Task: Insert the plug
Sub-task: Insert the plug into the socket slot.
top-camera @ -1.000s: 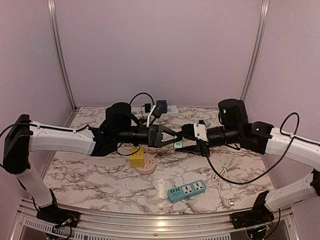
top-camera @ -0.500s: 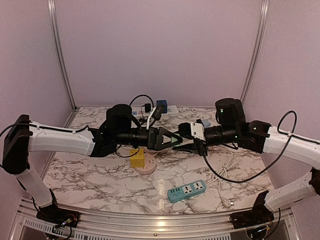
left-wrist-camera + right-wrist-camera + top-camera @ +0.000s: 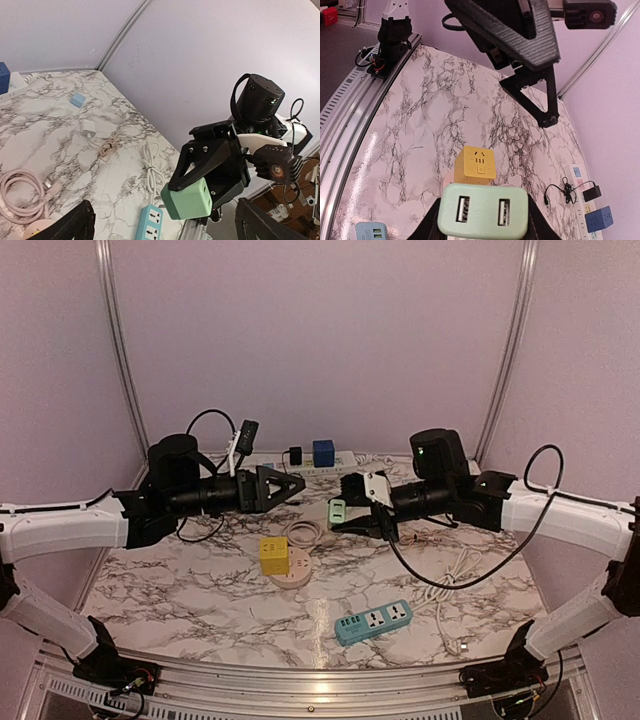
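Note:
The plug point(image 3: 338, 510) is a mint-green charger block with two USB ports. My right gripper point(image 3: 345, 512) is shut on it and holds it in the air over the middle of the table. In the right wrist view the plug point(image 3: 482, 210) sits between the two fingers, ports facing the camera. My left gripper point(image 3: 295, 483) hovers to the left of it, open and holding nothing, well apart from the plug. The left wrist view shows the plug point(image 3: 189, 199) in the right gripper's black fingers point(image 3: 210, 160). A yellow cube socket point(image 3: 274, 555) stands on the table below.
A teal power strip point(image 3: 373, 622) lies near the front. A white power strip point(image 3: 335, 462) and a blue cube point(image 3: 322, 452) sit at the back wall. A pink coiled cable point(image 3: 300, 535) lies by the yellow cube and a white cable point(image 3: 455, 575) to the right.
My left gripper has opened, let go of the plug and drawn back to the left. The right gripper keeps the plug and has shifted slightly left.

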Motion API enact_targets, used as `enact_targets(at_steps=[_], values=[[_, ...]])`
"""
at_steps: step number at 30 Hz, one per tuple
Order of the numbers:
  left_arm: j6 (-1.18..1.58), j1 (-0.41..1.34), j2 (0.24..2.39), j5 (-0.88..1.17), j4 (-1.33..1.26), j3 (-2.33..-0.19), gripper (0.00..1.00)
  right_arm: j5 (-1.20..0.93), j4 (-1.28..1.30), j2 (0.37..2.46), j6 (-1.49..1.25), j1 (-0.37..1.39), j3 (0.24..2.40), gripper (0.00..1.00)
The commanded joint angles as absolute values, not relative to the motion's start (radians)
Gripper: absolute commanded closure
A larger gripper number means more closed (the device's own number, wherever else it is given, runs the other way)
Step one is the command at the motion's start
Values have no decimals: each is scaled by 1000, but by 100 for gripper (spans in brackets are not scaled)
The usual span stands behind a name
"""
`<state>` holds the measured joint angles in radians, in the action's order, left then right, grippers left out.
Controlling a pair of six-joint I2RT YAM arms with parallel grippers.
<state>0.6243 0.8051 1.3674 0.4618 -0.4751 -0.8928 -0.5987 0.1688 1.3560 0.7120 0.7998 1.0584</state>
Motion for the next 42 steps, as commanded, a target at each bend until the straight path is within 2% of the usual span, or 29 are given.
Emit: enact_targets(at_steps=[1,5,14,26,42], values=[[520,783,1292,262,-246,-871,1,-735,153,1446,735,737,1142,89],[522,771,1301,176,-171,-842,1,-809,197,1570,777,713,1218,89],[564,764,1351,116,-191,-749,1,-949,282,1839,833,706,1376,89],[599,755,1355,85,-219,-687,1,-985,102,1937,767,729,1290,90],[568,756,1389,192,-255,-726,1,-944,-55,2077,611,747,1319,91]])
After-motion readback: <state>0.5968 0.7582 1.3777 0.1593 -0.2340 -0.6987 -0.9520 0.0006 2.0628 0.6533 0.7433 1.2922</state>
